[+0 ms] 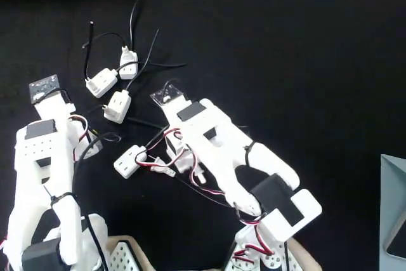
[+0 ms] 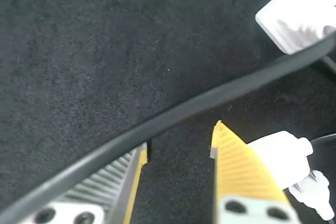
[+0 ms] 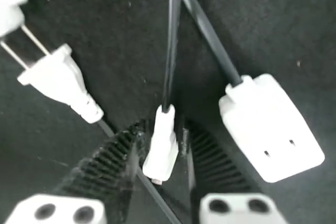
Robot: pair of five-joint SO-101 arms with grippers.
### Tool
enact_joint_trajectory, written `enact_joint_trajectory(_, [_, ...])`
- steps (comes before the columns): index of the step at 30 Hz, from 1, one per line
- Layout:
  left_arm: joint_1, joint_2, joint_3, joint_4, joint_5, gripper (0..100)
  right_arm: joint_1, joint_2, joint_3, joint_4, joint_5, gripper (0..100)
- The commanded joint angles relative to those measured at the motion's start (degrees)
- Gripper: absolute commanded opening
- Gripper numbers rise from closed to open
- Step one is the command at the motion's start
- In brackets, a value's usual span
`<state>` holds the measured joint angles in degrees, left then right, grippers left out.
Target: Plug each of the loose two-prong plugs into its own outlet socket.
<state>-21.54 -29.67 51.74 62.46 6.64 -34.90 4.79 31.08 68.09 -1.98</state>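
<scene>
In the right wrist view, my right gripper (image 3: pixel 161 156) is part open around a small white two-prong plug (image 3: pixel 161 148) whose black cable runs away from it. A white outlet socket (image 3: pixel 270 127) with two slots lies just beside it on the black cloth. Another white plug (image 3: pixel 55 80) with bare prongs lies on the other side. My left gripper (image 2: pixel 178 171) stands open above the cloth, with a black cable (image 2: pixel 173 114) crossing in front of it. A white plug (image 2: pixel 286 158) lies against the outside of one of its fingers. In the high view, both grippers are low near a white socket (image 1: pixel 130 161).
Three more white plug or socket bodies (image 1: pixel 101 82) (image 1: pixel 128 63) (image 1: pixel 118 106) with black cables lie together at the back left. A white socket (image 2: pixel 296 19) lies beyond the left gripper. A grey object (image 1: pixel 393 207) sits at the right edge.
</scene>
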Motion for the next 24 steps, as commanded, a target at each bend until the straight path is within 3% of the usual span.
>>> enact_joint_trajectory(1, [-0.6,-0.9,-0.7,-0.9,-0.7,20,0.0,-0.1,-2.5,1.8,0.6,11.4])
enact_joint_trajectory(16, [-0.6,-0.9,-0.6,-0.9,-0.7,20,0.3,1.0,-2.5,4.7,0.6,11.0])
enact_joint_trajectory(20, [-0.7,-0.9,-0.5,-0.9,-0.7,20,0.3,3.8,-3.5,4.2,0.7,1.1])
enact_joint_trajectory(24, [-0.7,-0.9,-0.5,-0.9,-0.7,20,1.0,2.5,-5.4,5.4,0.7,1.1])
